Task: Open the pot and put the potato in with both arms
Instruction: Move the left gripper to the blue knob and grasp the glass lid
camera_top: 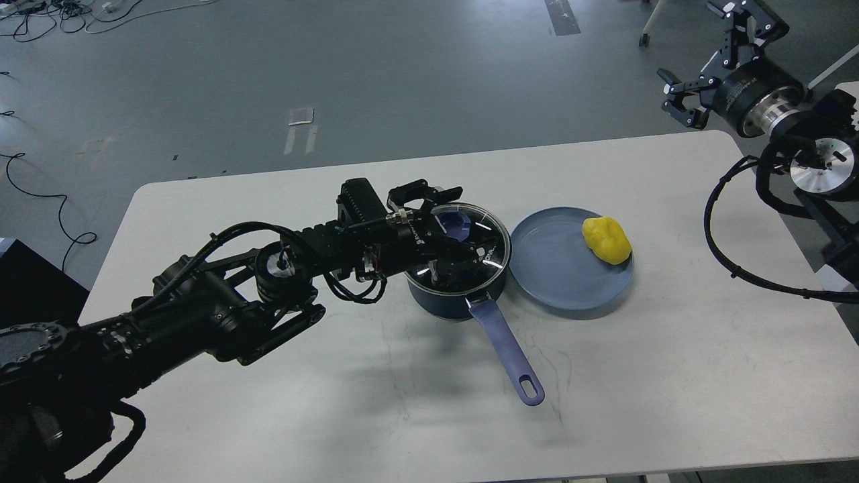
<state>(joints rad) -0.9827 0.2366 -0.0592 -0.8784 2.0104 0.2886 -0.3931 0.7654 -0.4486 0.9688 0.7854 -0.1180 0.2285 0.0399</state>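
A dark blue pot [448, 306] with a glass lid [494, 243] and a long lavender handle [510, 355] stands mid-table. The lid's blue knob [458, 225] shows between the fingers of my left gripper [451, 229], which lies low over the lid, open, one finger on each side of the knob. I cannot tell whether the fingers touch it. A yellow potato [607, 239] lies on the right side of a blue plate [557, 275] next to the pot. My right gripper [701, 57] is open and empty, high beyond the table's far right corner.
The white table [671, 376] ends in a near edge along the bottom and rounded far corners. My left arm [221, 308] stretches across the left half of the table. Grey floor with cables lies beyond the far edge.
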